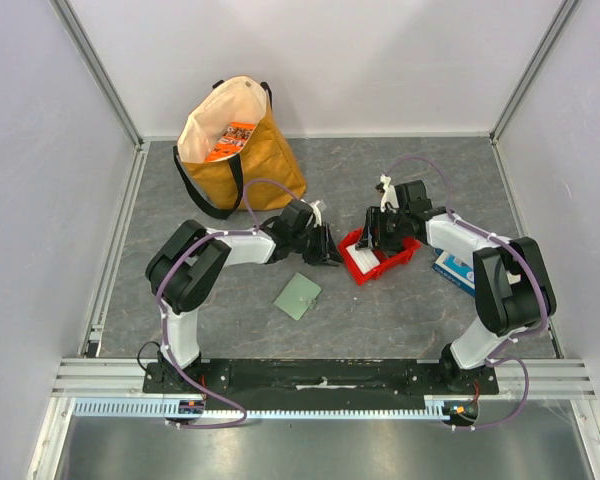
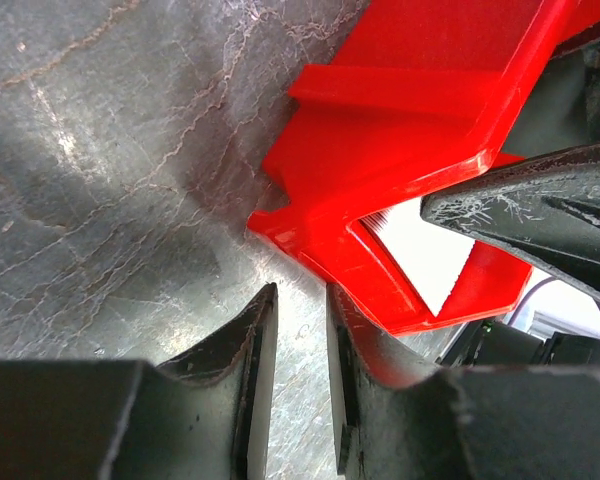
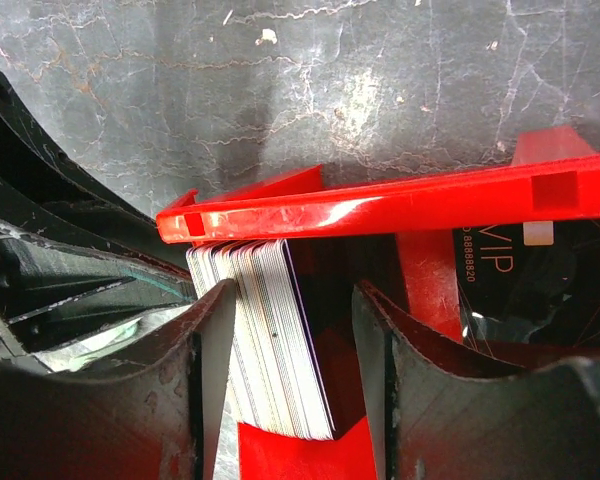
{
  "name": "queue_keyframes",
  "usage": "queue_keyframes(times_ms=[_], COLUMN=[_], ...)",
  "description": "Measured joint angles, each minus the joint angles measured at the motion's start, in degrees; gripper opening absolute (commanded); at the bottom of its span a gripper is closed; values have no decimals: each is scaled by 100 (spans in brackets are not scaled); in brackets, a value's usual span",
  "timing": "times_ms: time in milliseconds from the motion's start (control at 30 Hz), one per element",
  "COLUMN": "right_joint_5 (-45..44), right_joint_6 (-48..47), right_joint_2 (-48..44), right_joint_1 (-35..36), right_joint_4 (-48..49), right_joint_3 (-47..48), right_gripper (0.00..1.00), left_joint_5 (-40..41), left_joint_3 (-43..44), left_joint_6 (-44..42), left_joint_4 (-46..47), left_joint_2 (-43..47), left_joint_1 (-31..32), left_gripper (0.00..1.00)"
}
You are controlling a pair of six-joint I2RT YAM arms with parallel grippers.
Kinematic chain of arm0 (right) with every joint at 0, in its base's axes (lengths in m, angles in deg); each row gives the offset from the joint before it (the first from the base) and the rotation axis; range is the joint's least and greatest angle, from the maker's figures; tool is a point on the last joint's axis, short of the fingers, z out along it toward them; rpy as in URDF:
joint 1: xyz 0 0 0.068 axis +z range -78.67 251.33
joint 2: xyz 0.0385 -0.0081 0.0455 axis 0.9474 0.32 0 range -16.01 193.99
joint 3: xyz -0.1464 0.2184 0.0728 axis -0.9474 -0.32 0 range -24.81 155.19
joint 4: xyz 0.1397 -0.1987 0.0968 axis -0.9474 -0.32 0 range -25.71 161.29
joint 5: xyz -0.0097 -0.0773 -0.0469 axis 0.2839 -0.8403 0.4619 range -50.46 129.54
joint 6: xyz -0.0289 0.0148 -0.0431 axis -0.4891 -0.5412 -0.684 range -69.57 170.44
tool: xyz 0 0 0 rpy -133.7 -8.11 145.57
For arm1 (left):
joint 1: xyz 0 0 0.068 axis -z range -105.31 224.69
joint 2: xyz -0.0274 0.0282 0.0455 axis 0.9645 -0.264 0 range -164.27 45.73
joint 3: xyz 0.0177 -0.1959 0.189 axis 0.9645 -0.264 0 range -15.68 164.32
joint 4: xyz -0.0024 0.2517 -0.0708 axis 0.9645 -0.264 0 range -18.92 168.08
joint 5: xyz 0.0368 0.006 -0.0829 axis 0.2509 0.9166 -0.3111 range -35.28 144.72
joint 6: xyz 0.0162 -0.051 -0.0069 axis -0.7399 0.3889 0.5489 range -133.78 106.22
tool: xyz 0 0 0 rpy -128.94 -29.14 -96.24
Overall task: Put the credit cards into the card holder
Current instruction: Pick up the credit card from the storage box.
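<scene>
The credit cards (image 3: 280, 340) stand on edge as a thick stack inside a red bin (image 3: 380, 205); their white faces (image 2: 420, 255) also show in the left wrist view. My right gripper (image 3: 295, 300) is open and reaches down into the bin. Its jaws straddle the stack, with the left finger against the cards and the right finger apart from them. My left gripper (image 2: 300, 300) hovers over bare table just outside the bin's corner, its jaws a narrow gap apart with nothing between. The pale-green card holder (image 1: 298, 296) lies flat in front of both grippers.
A brown tote bag (image 1: 235, 145) stands at the back left. A blue-and-white box (image 1: 452, 268) lies to the right of the red bin (image 1: 365, 265). A black VIP card (image 3: 540, 270) lies in the bin's other compartment. My right gripper's finger (image 2: 540, 215) is close beside my left one.
</scene>
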Motion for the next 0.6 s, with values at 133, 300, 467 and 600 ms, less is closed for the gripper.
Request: queue_keyframes(times_ms=[133,300,467,600], right_joint_5=[-31,-76,-127,-142], right_joint_6=[24,33,28,20], right_joint_2=[-35,-74,-103,-109], right_joint_1=[-24,-24,-26,-28], right_joint_4=[4,-17,-61,-94], right_joint_3=[0,0,4,20], right_gripper=[50,47,46,42], left_joint_5=[9,35,35,35], left_joint_3=[120,201,223,234], left_joint_6=[-2,-4,-4,-9], left_joint_4=[-136,-238,-243,-243], left_joint_2=[-37,-61,-92,-92], left_joint_1=[-9,-17,-33,-33], left_gripper=[31,30,30,29])
